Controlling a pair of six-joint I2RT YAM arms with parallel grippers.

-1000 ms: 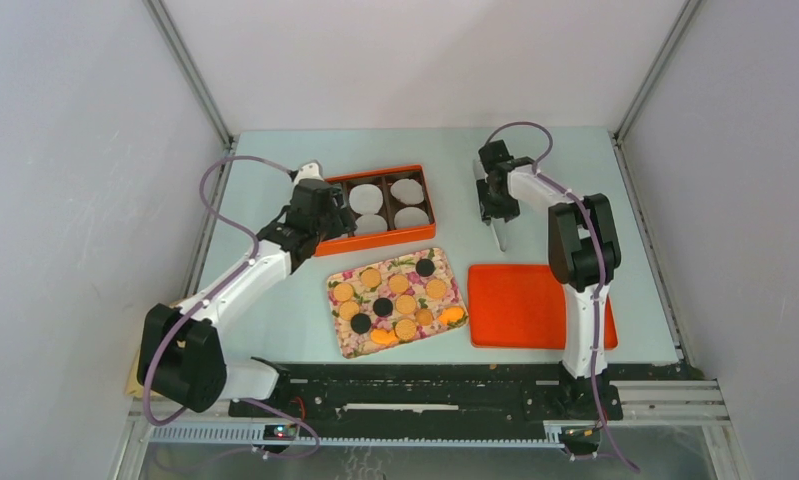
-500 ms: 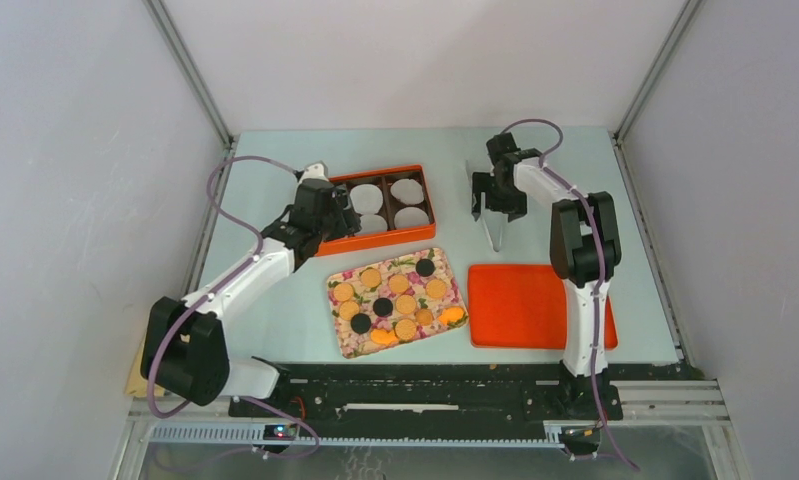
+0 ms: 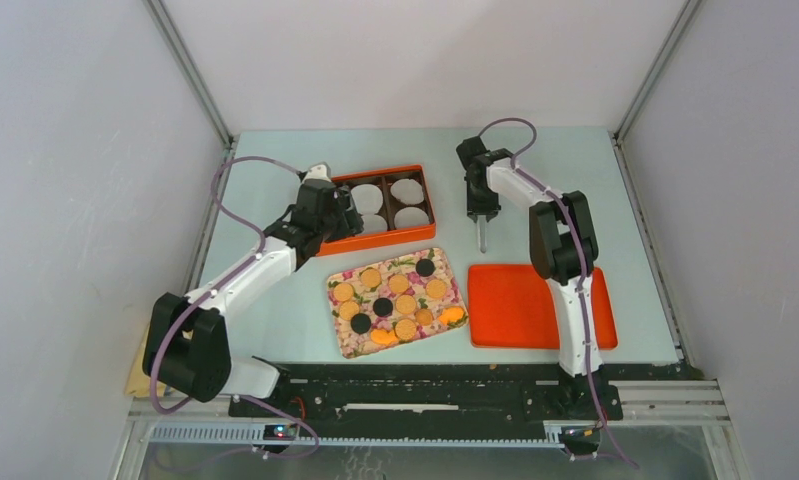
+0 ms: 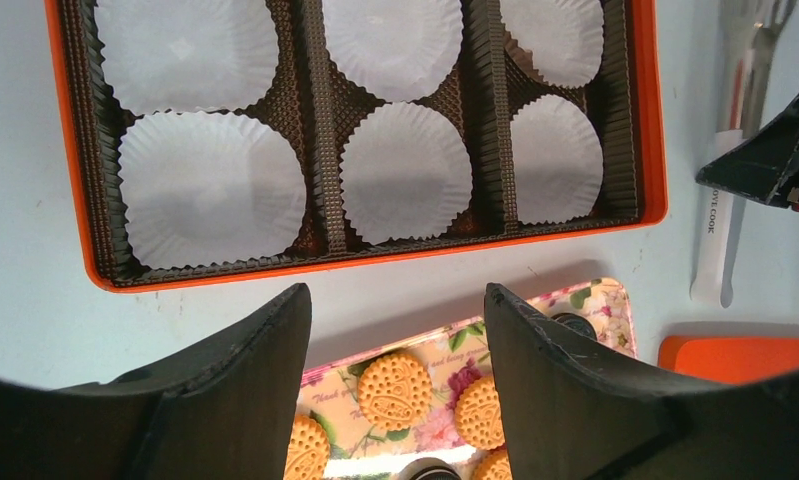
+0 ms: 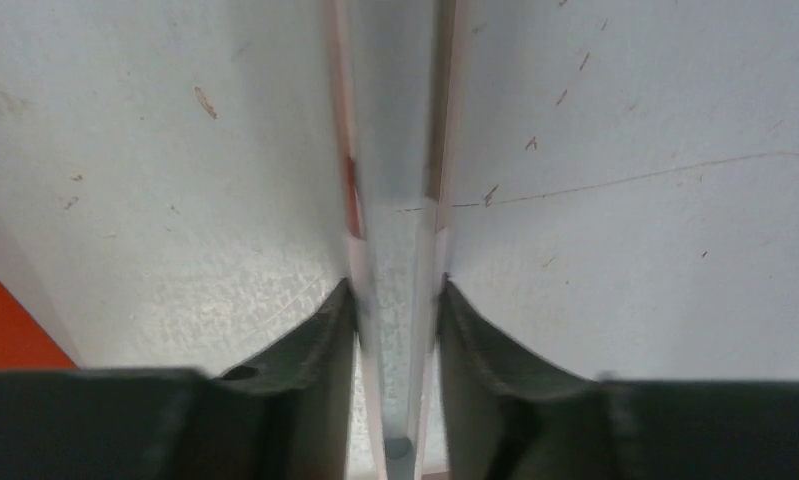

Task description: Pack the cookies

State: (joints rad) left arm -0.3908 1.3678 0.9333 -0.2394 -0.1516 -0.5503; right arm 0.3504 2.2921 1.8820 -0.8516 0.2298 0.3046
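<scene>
Pinching right gripper (image 5: 395,300): I see its fingers squeezed onto both arms of the tongs (image 4: 723,215)
Left gripper (image 4: 395,295): spread wide, holding nothing, above the near rim of the orange box (image 3: 375,240)
Cookies (image 3: 406,304): lying on the floral tray (image 3: 451,272)

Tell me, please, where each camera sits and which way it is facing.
Top external: fixed above and behind the bases, looking down on the table; both arms, orange box, floral tray and cookies show.
Left wrist: over the left end of the orange box, facing the box's paper liners; its open left end effector frames the view.
Right wrist: facing down at bare tabletop; the right end effector clamps tongs.
Shared: top and left wrist both show box, cookies, tongs.
</scene>
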